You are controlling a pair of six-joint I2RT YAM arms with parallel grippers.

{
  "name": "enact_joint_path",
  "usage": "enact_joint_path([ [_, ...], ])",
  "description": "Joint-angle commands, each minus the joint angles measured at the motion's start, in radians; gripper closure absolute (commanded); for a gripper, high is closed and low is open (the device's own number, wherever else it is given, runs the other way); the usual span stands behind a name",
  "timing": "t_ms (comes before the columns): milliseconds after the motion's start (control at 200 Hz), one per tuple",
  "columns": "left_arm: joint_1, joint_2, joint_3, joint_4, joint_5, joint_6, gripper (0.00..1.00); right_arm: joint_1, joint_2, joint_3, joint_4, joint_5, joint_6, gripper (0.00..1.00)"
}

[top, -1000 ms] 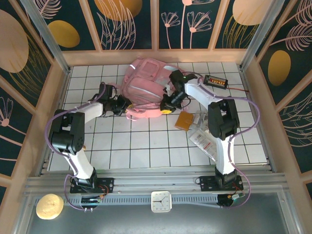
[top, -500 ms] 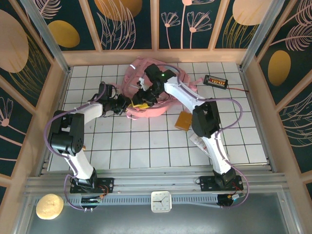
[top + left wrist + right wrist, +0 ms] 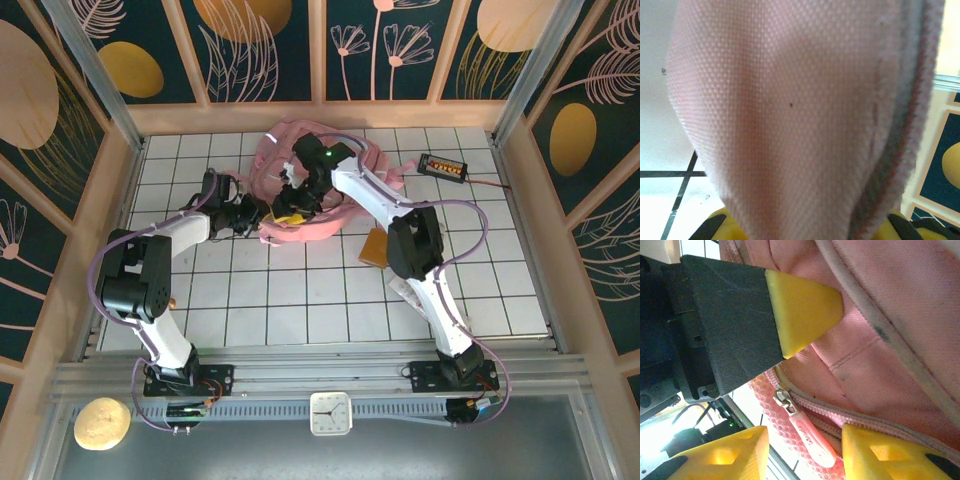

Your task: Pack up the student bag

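The white tiled tabletop (image 3: 300,300) carries the student bag (image 3: 268,165), a soft pink heap lying at the far middle of the tiles, close to the back wall and a little left of centre. Both arms reach onto it. The left arm (image 3: 185,225) comes in from the left side and the right arm (image 3: 365,190) stretches across the bag's top from the right. The left pincer (image 3: 805,227) is closed on the bag: in the left wrist view a fold of woven pink fabric rises straight out from between its yellow fingers. The right pincer (image 3: 805,440) sits low over the bag with its jaws parted, gripping nothing; a pink zip pull (image 3: 807,432) lies in the gap between its yellow fingers, beside a zip line and a patch of pink mesh. To the right of the bag, just beside the right arm, a flat brown item (image 3: 374,247) rests on the tiles. Farther back and to the right sits a small black device (image 3: 442,166) with orange digits.
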Motion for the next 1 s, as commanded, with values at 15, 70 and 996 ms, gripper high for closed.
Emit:
enact_joint_path([
  [15,-0.003,-0.045,0.035,0.094,0.068,0.016,1.0,0.028,0.033,0.028,-0.049,0.012,-0.026,0.59],
  [70,-0.007,-0.043,0.039,0.098,0.07,0.013,1.0,0.029,0.034,0.028,-0.051,0.013,-0.029,0.64],
  [996,-0.012,-0.073,0.008,-0.025,-0.127,0.127,1.0,-0.045,-0.29,-0.429,-0.128,0.24,0.01,1.0],
])
